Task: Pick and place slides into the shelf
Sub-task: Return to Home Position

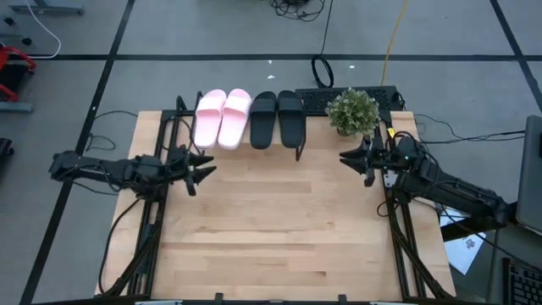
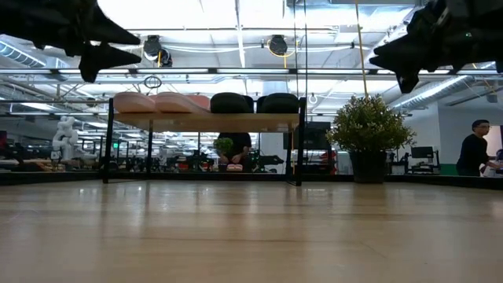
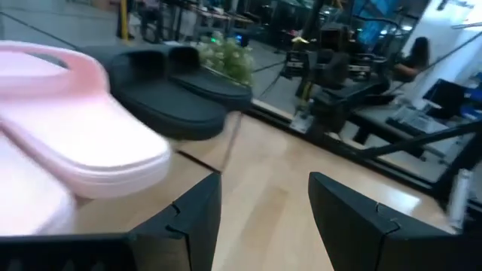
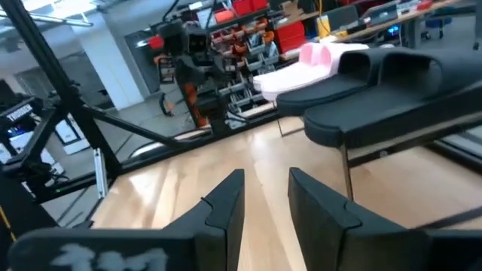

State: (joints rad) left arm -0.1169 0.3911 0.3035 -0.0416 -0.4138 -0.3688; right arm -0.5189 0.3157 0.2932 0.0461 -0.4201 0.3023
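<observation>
Slides: all four are up on the shelf (image 2: pixel 206 122), which stands at the 12 o'clock edge of the worktop (image 1: pixel 271 241). The pink pair (image 1: pixel 222 119) takes the 9 o'clock half of the board. The black pair (image 1: pixel 277 119) sits just beside it on the 3 o'clock half. All four lie side by side in one row, soles down. Straps are at the far 12 o'clock end and heels point to 6 o'clock, toward the worktop's middle. From above, the pink ones lie a bit skewed and the black ones lie straight.

Left gripper (image 1: pixel 207 166) is at about 9 o'clock on the worktop, off the surface and just short of the shelf's pink end. Its fingers are spread and nothing is in them. Its wrist camera looks along the pink heels to the black pair.

Right gripper (image 1: pixel 347 159) is at about 3 o'clock, also raised and well apart from the shelf's black end. Its fingers are parted by a narrower gap and hold nothing.

A potted plant (image 1: pixel 352 110) stands at 1 o'clock, between the shelf and the right arm, near the black pair but not touching it.

A person (image 2: pixel 475 149) stands in the room beyond the worktop, past the plant.
</observation>
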